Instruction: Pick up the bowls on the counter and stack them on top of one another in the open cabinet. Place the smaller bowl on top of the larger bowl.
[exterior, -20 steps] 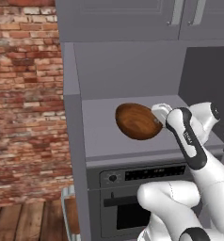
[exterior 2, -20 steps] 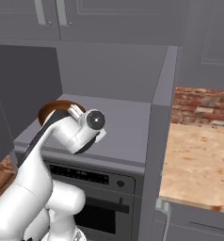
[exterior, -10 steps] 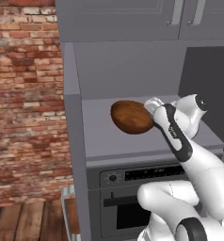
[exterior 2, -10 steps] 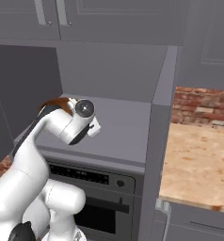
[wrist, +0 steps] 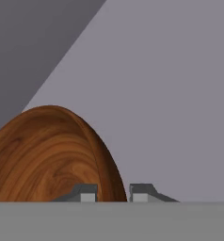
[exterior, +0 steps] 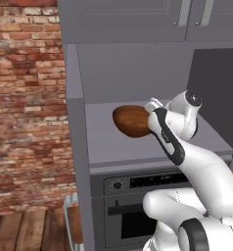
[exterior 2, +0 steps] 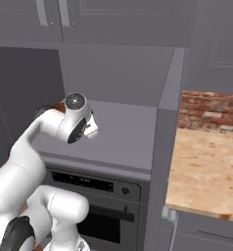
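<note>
This is a kitchen with red brick walls, grey cupboards up high, and a tall grey cabinet with an oven built in under a flat grey shelf.

The gripper is inside the shelf space. Its two dark fingertips sit one on each side of the brown bowl's rim, so it is closed on the bowl's edge. One tip is on the inside of the bowl and the other is on the outside.

The brown bowl is tipped up on its side, not lying flat. It is over the left part of the shelf, nearer the back wall than the front edge. I cannot tell if its bottom edge is touching the shelf or just above it.

Out past the cabinet, on the right side, the tan counter runs along under the brick wall.

How far along is the job? The big bowl has reached the cabinet, but it is not set down flat yet and the gripper has not let go. After that, the small pale bowl has to be picked up, brought here, and put inside the brown one. So I would say the job is a bit less than half done.
</note>
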Motion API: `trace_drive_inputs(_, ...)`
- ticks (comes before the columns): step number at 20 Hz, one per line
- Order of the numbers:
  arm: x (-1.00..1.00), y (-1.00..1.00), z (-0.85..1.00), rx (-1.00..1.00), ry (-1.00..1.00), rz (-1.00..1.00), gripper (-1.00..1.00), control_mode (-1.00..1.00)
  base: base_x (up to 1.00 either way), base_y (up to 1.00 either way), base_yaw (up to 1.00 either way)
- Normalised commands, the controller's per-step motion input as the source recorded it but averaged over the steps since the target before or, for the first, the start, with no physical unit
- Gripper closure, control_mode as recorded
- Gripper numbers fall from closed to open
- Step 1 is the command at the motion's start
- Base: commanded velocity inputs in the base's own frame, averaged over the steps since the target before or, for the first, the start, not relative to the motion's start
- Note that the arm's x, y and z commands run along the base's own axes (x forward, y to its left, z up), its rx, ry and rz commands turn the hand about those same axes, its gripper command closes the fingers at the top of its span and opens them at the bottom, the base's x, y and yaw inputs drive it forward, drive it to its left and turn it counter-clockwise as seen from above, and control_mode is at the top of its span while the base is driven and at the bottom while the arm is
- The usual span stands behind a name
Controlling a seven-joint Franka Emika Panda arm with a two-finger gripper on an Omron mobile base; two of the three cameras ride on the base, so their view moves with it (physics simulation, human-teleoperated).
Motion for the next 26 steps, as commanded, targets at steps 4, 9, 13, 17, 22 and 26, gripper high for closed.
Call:
trace_drive_inputs(4, 0.08, 0.13, -0.04, -0.05, 0.07, -0.11, 1.0, -1.0, 0.0, 0.0, 0.0)
trace_drive_inputs(9, 0.03, 0.16, -0.12, -0.1, -0.01, -0.1, 1.0, -1.0, 0.0, 0.0, 0.0)
trace_drive_inputs(13, 0.02, 0.17, -0.17, -0.12, -0.08, -0.09, 1.0, -1.0, 0.0, 0.0, 0.0)
trace_drive_inputs(17, 0.15, 0.11, -0.17, -0.06, -0.02, -0.07, 1.0, -1.0, 0.0, 0.0, 0.0)
trace_drive_inputs(22, 0.24, 0.08, -0.12, -0.04, 0.01, -0.05, 1.0, -1.0, 0.0, 0.0, 0.0)
trace_drive_inputs(26, 0.26, 0.06, -0.12, -0.03, 0.03, -0.04, 1.0, -1.0, 0.0, 0.0, 0.0)
